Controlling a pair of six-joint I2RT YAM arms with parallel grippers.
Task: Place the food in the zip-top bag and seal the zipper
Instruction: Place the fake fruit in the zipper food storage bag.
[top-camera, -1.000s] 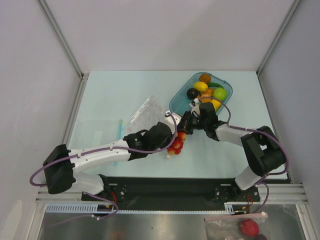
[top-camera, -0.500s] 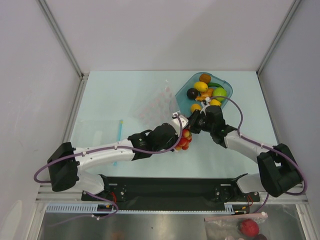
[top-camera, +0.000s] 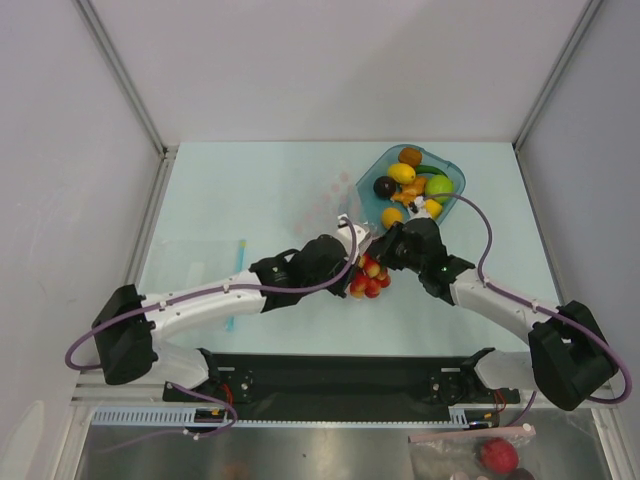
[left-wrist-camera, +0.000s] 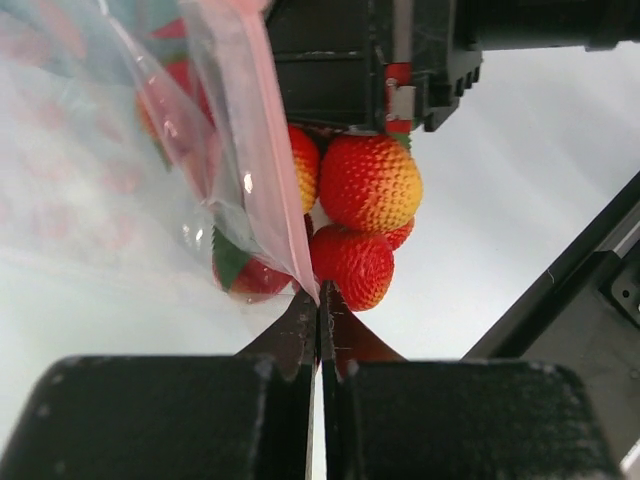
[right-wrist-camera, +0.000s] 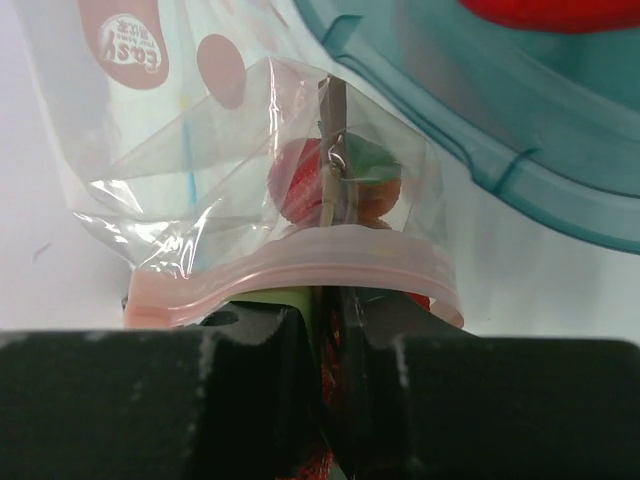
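Bag (right-wrist-camera: 200, 180) has lifted off the counter (top-camera: 250, 180), my left fingers (left-wrist-camera: 300, 325) pinching its pink strip (right-wrist-camera: 330, 265); my right fingers (right-wrist-camera: 270, 335) push gripped berries (left-wrist-camera: 368, 185) in.

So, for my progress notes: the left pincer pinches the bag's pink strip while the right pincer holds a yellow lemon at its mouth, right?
Not a lemon: the left wrist view shows the right pincer holding the red berry cluster at the bag mouth. The left pincer does pinch the pink strip.
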